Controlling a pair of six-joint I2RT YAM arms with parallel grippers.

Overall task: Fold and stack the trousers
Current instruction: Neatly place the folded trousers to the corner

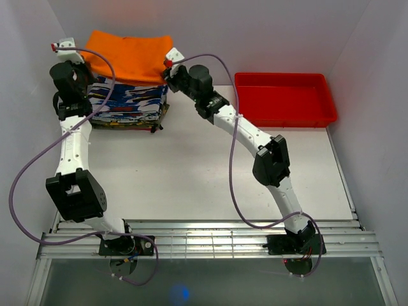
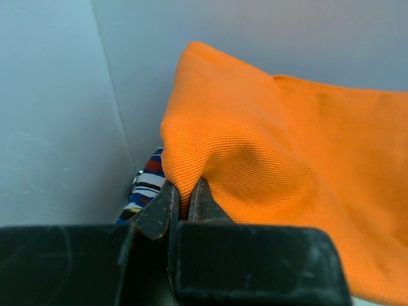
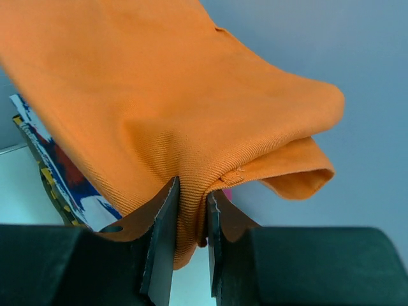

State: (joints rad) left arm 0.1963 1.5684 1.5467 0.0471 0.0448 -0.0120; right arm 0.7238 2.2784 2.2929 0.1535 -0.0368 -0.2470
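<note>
While arms stretch forward, left gripper [image 2: 186, 193] and right gripper [image 3: 191, 191] clamp the trousers [image 1: 127, 54], seemingly above folded clothes [image 1: 127, 103].

I get bright, soft, even light from above in the top view, leaving only faint shadows on the white table [image 1: 191, 159] and one blue glare spot [image 1: 182, 293] near the bottom. In both wrist views the trousers [image 2: 287, 146] show a crisp weave, while the black fingers [image 3: 164, 242] near the lens look soft.
</note>
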